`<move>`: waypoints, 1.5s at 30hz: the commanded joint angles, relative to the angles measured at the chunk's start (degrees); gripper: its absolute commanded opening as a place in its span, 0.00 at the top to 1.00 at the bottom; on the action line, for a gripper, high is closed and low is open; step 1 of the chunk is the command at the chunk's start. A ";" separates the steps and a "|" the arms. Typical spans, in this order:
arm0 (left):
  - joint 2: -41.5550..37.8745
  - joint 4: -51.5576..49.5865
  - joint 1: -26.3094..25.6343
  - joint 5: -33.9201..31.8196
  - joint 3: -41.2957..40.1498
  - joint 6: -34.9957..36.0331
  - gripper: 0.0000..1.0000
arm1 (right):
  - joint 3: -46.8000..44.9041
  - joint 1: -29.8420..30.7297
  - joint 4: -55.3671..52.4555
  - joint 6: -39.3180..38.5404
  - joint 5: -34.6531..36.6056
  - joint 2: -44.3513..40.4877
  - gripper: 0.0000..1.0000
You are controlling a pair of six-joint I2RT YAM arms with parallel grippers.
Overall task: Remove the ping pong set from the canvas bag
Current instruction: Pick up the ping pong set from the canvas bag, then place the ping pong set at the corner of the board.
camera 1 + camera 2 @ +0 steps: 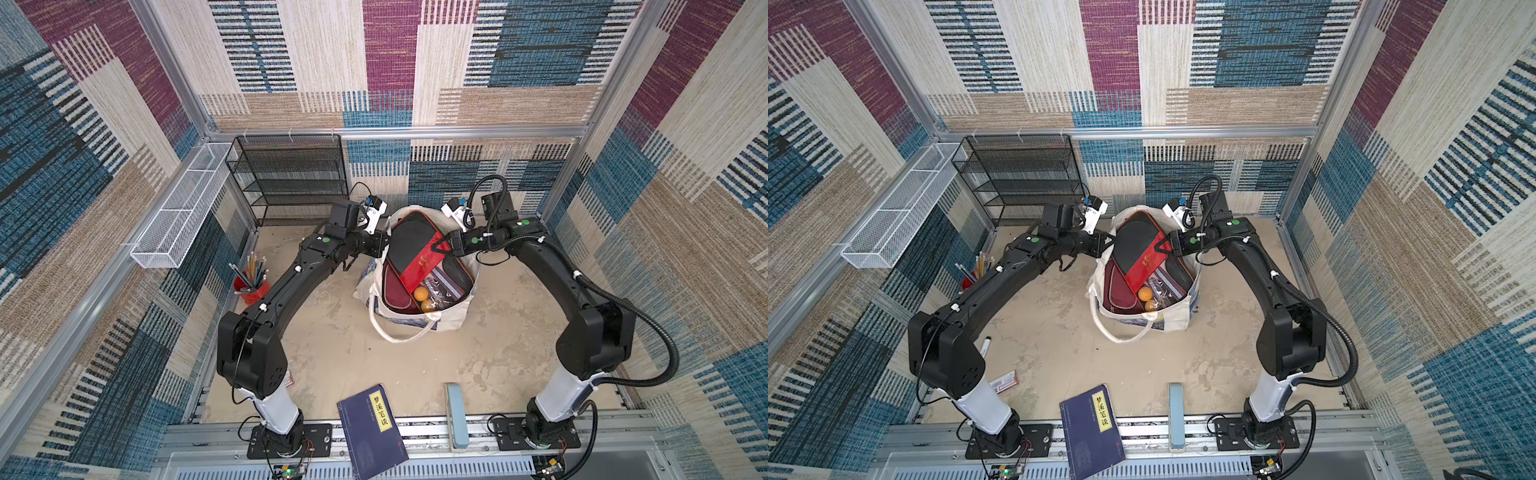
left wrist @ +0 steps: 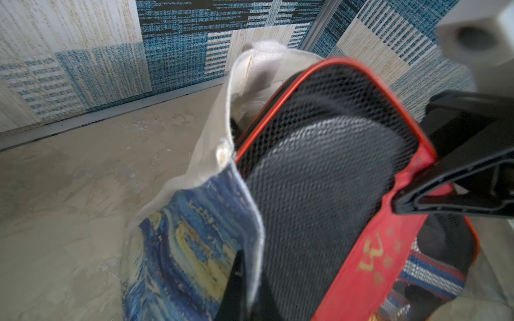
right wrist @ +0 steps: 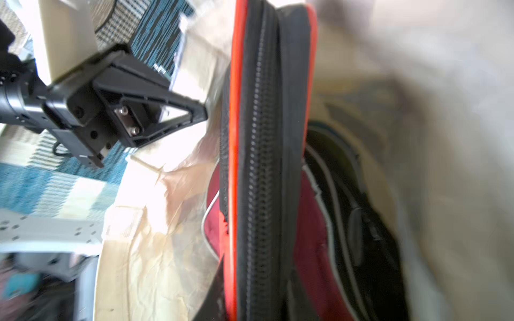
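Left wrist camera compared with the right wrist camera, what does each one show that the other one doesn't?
Only the left wrist view shows the blue-and-yellow print on the canvas bag, the broad mesh face of the black-red case, and the right gripper, seen from outside, clamped on that case's red edge. Only the right wrist view shows the case's zipper, a maroon case deeper in the bag, and the left gripper, from outside, at the bag's rim. Both show the black-red case and the bag's cream fabric.
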 commanded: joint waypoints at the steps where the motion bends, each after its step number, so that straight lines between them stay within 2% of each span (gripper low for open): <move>1: -1.05 -2.31 0.62 -2.98 0.91 1.18 1.00 | 2.60 -0.07 1.31 -0.73 6.57 -2.59 1.00; 7: -1.58 -3.43 1.36 -3.77 0.28 1.36 1.00 | 8.66 -0.07 0.90 1.59 10.42 -6.05 1.00; 12: -2.19 -2.88 1.43 -3.52 -1.67 0.84 1.00 | 16.54 -0.15 0.55 3.82 16.26 -8.35 1.00; 16: -2.85 -2.06 1.41 -3.20 -3.17 0.37 1.00 | 24.48 -0.25 -3.27 3.92 24.54 -9.14 1.00; 18: -2.97 -1.67 1.48 -3.06 -3.56 0.17 1.00 | 26.50 -0.48 -5.23 3.21 30.94 -10.17 1.00; 23: -3.16 -0.88 1.41 -2.21 -4.31 -0.19 1.00 | 23.64 -3.64 -9.24 1.86 45.59 -14.29 1.00; 25: -3.16 -0.57 1.41 -1.88 -4.56 -0.24 1.00 | 19.60 -6.23 -9.08 2.10 47.29 -16.89 1.00; 29: -2.73 -0.35 1.46 -0.98 -4.60 -0.39 1.00 | 9.64 -10.43 -5.77 4.04 46.72 -22.08 1.00; 33: -1.94 0.28 1.44 0.31 -4.42 -0.87 1.00 | -2.85 -12.99 -0.34 6.41 41.52 -25.87 1.00; 40: -1.81 2.22 1.42 2.16 -5.69 -1.91 1.00 | -21.01 -21.30 13.52 8.79 22.76 -26.81 1.00; 45: -1.85 3.89 1.42 3.27 -6.42 -2.43 1.00 | -27.68 -25.89 25.28 5.98 13.28 -21.17 1.00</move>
